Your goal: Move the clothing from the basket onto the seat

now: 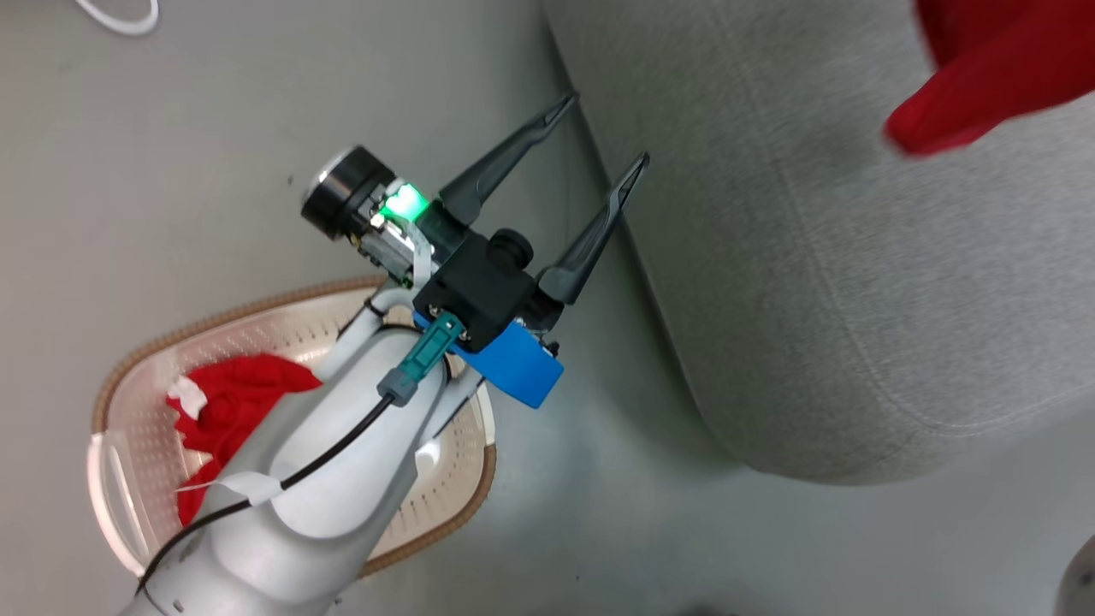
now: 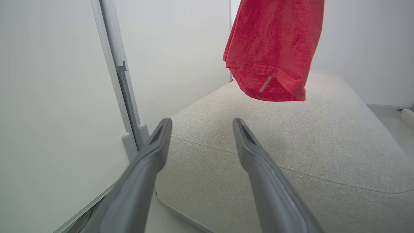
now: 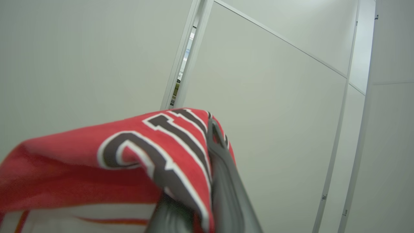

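**One red garment up over the seat, one left in the basket**

The right tool (image 3: 210, 136) looks clamped on the lifted garment (image 1: 984, 77), though cloth draped over one finger hides the pinch itself. The garment hangs above the seat (image 1: 813, 257), and in the left wrist view its hem is clear of the cushion. To place it well, I would lower it until the hem pools well in from the rounded edge, and only then let go, so that it cannot slide to the floor (image 1: 171, 171). The left forearm crosses over the basket (image 1: 282, 298). The left tool (image 1: 606, 128) is spread and empty, pointing at the seat's edge. The second garment (image 1: 231, 402) lies crumpled in the basket.
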Motion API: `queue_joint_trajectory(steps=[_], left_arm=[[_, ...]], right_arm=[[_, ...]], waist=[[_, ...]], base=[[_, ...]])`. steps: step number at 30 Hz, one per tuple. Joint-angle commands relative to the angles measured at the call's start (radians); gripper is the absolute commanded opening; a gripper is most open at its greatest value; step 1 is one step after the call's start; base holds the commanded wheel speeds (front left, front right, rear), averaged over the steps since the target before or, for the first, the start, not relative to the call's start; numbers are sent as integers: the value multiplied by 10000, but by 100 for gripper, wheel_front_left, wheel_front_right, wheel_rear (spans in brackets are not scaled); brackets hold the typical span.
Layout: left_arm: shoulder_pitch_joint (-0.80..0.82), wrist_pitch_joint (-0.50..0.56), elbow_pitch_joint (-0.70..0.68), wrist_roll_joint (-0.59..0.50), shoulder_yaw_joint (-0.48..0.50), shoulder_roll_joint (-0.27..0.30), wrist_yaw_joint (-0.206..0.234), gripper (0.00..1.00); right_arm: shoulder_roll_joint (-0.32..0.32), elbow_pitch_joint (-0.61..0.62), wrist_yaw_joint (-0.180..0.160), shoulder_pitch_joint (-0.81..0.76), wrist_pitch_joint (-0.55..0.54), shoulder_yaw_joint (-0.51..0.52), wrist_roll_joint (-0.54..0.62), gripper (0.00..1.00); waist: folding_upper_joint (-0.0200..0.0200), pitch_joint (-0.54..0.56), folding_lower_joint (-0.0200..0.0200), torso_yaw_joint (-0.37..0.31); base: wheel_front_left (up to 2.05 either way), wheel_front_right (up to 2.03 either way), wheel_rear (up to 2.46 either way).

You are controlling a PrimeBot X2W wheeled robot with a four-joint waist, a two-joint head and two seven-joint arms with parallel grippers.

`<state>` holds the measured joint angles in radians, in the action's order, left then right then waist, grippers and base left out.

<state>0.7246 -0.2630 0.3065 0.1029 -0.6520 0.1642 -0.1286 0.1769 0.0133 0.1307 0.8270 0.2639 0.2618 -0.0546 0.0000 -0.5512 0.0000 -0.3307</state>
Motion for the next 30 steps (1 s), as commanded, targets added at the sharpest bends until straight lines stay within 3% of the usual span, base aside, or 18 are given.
queue_joint_trajectory(steps=[1,7,12,18,30], left_arm=[[341,-27,-189,-115,36,121,15,100],[891,-27,-502,-349,95,340,47,100],[1066,-27,-677,-462,122,613,69,100],[1035,-27,-881,-516,180,900,153,100],[953,-27,-1061,-421,137,1078,262,100]], right_arm=[[362,27,3,735,8,298,-59,0],[1605,-451,3,2323,7,946,-46,0],[2156,-1405,1,3041,9,1605,-47,0],[2364,-2579,1,3052,7,1593,198,0],[1953,-5549,1,2300,7,2067,609,0]], waist=[[0,-1147,0,299],[0,-2483,0,639],[0,-3210,0,780],[0,-3635,0,800],[0,-3695,0,710]], base=[[0,0,0],[0,0,0],[0,0,0],[0,0,0],[0,0,0]])
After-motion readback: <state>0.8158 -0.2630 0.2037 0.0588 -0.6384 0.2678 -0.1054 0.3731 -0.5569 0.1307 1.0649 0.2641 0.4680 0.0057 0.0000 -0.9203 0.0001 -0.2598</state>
